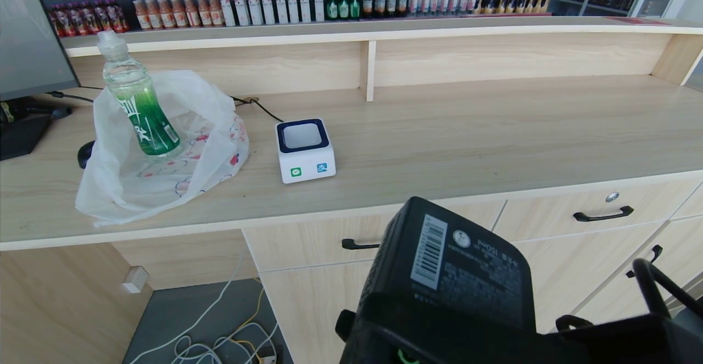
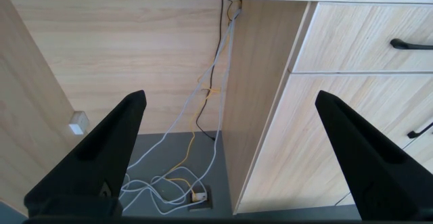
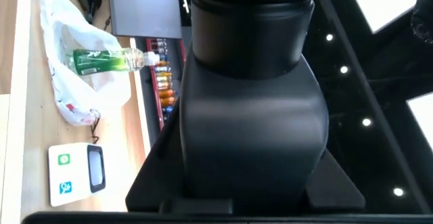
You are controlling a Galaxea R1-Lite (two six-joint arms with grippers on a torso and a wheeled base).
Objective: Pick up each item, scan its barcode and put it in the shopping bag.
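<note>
Claw (image 2: 230,97) on the left arm is held empty in front of the bench (image 1: 467,133), at about the height of its top, its two black fingers (image 2: 101,163) spread wide apart. It is facing a cupboard recess with loose cables (image 2: 177,183) lying on the floor. In the upper left of the head view, a green-labelled bottle (image 1: 140,103) is standing tilted inside the white shopping bag (image 1: 126,188). A white scanner (image 1: 305,150) is sitting just right of the bag on the bench.
</note>
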